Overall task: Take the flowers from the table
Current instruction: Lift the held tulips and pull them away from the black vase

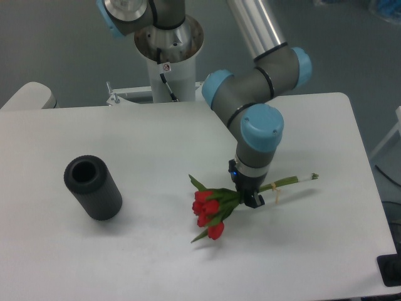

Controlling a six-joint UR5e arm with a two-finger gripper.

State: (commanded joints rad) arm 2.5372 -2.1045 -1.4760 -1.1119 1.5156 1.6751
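The flowers, red tulips with green leaves and long green stems tied with a pale band, are held near the right-centre of the white table. My gripper points down and is shut on the stems just behind the leaves. The red heads hang to the lower left of the fingers, and the stem ends stick out to the right. Whether the blooms still touch the tabletop I cannot tell.
A black hollow cylinder stands on the left part of the table. The arm's base column rises at the back edge. The table's right edge and rounded corner lie close to the stem ends.
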